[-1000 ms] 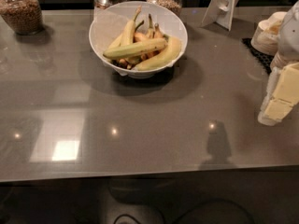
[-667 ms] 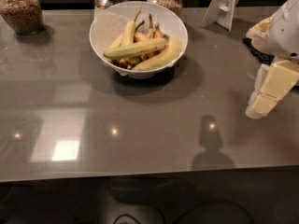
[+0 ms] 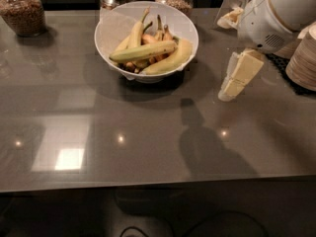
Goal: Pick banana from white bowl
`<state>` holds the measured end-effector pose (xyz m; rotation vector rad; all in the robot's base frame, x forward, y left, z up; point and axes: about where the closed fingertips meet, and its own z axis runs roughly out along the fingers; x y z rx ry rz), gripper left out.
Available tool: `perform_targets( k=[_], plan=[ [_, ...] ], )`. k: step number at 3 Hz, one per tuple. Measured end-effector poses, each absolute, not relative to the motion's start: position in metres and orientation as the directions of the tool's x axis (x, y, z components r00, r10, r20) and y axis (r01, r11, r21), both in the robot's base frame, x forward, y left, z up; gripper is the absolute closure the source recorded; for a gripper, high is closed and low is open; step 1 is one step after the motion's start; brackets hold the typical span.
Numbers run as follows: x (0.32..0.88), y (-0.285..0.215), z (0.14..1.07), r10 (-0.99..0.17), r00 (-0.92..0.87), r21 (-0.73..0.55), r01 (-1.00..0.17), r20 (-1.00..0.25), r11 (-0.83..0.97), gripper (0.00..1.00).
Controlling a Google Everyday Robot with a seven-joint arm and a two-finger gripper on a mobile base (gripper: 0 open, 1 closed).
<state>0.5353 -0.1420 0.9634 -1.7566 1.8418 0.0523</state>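
Nearest us, the grey counter (image 3: pixel 148 152) carries the arm's shadow, which falls below and to the left of the gripper. The gripper (image 3: pixel 228 94) hangs over the counter, slanted tip-down toward the left. It holds nothing, and it is wide open. We judge it sits well above the counter and off to the side so it can swing in toward the fruit without knocking the stack of beige bowls (image 3: pixel 303 58) close on its right.

The white bowl (image 3: pixel 111 26) stands to the gripper's left and a little beyond it, well apart. The banana (image 3: pixel 143 52) lies across the top of the pile inside, nearly level, with one end toward the gripper. Because it rests uppermost, we expect a grasp from above to reach it. The curved banana (image 3: pixel 170 62) lies against the bowl's wall on the gripper's side, just beside our target, so we must come in over it.

Farthest back, the jars (image 3: pixel 22 11) line the counter's rear edge.
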Motion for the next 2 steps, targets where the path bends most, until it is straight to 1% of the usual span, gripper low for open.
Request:
perform_targets(
  k=[2],
  plan=[
    [0.607,-0.059,0.961,-0.790,0.192,-0.400,-0.913,-0.582,0.073,0.00]
  ],
)
